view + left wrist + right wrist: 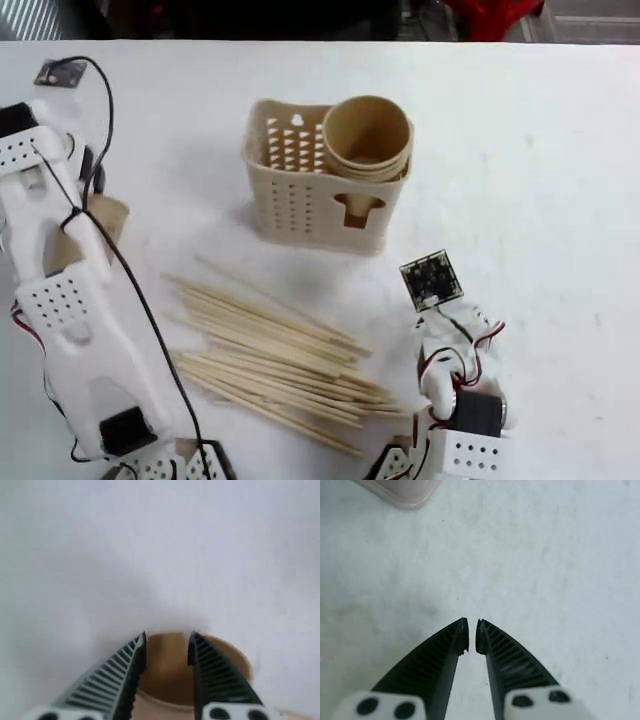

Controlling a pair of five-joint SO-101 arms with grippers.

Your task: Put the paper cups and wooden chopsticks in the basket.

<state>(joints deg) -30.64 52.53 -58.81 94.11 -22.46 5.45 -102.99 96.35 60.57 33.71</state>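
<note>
A beige perforated basket (pixel 310 215) stands upright near the middle of the white worktop (pixel 540 180). A stack of paper cups (pixel 367 135) sits mouth-up in its right end, and its left end holds nothing that can be seen. On the worktop just nearer than the basket lies a loose pile of wooden chopsticks (pixel 280 355), spread flat and mostly running from far-left to near-right, none of them in the basket. At the left side a single paper cup (pixel 108 215) lies under the left arm, well apart from the basket. In the left wrist view the left hand (pixel 167 639) is over this cup (pixel 170 680) with its fingers moderately apart and the brown inside of the cup showing between them; whether either finger touches the cup cannot be told. The right arm sits at the near right, beside the end of the chopstick pile. Its right hand (pixel 472 630) is narrowed to a thin slit between the tips, holds nothing, and points at bare worktop.
</note>
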